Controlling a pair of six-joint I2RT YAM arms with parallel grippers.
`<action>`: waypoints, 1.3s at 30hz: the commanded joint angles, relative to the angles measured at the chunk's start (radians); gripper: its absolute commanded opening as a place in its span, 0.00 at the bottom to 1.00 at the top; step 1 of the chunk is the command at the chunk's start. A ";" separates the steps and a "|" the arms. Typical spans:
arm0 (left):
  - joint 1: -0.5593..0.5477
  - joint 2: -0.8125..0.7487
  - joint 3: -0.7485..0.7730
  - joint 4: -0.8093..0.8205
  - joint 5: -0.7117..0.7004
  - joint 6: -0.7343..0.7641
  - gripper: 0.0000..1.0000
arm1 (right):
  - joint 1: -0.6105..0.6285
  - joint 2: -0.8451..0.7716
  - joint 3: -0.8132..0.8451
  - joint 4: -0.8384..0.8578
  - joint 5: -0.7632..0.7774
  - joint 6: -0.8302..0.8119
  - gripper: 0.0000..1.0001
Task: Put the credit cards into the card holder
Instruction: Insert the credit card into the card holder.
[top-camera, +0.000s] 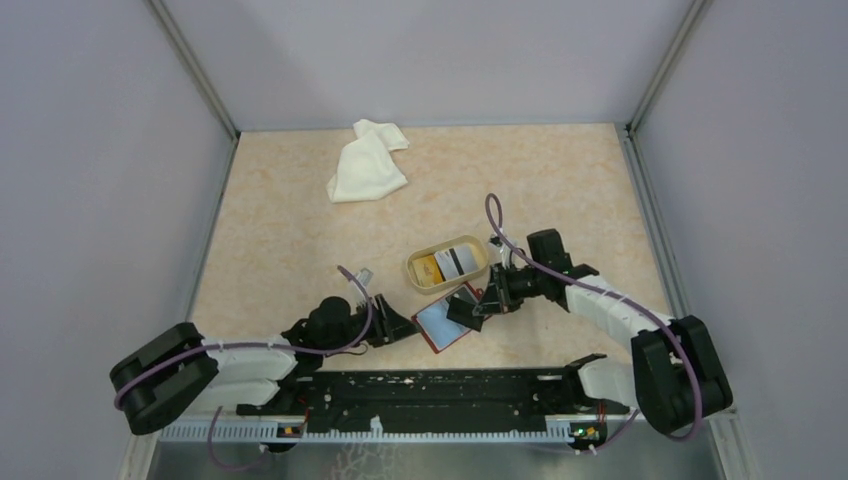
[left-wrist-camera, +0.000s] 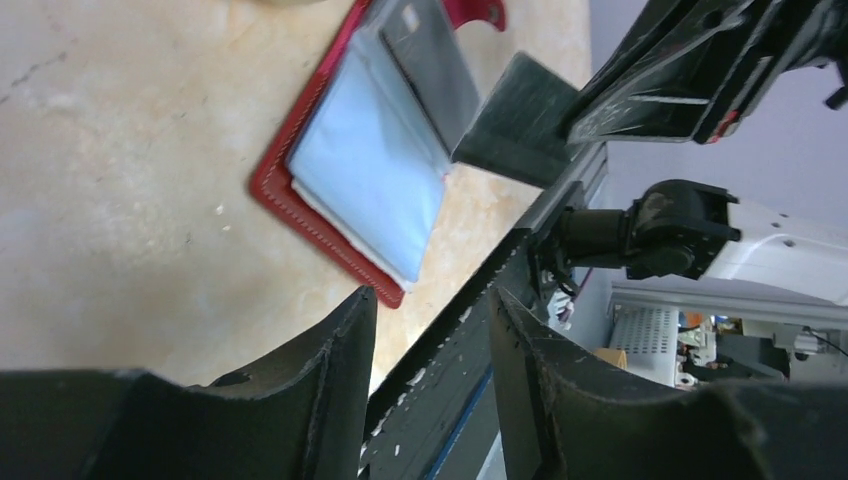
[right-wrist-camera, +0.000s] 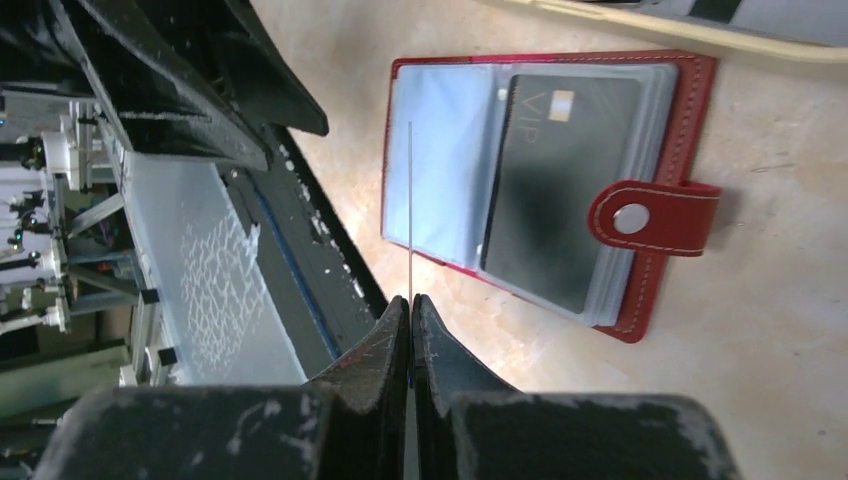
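right tool (right-wrist-camera: 410, 305) clamped on dark card (left-wrist-camera: 520, 125) over open card holder (right-wrist-camera: 690, 80); left tool (left-wrist-camera: 432, 300) apart, empty

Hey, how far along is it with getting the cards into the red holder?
Done: one black card sits in a pocket of the open holder. In hand: the right gripper is shut on what looks like a second card, edge-on over the holder; the left gripper is open beside it. Left: that card, plus at least two cards in the dish.
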 joint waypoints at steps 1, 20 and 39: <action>-0.038 0.058 0.028 -0.026 -0.117 -0.055 0.52 | 0.000 0.055 0.009 0.104 0.058 0.051 0.00; -0.060 0.254 0.117 -0.109 -0.203 -0.089 0.49 | -0.011 0.135 0.003 0.189 0.099 0.069 0.00; -0.060 0.281 0.130 -0.105 -0.218 -0.071 0.43 | -0.017 0.111 -0.033 0.228 0.049 0.084 0.00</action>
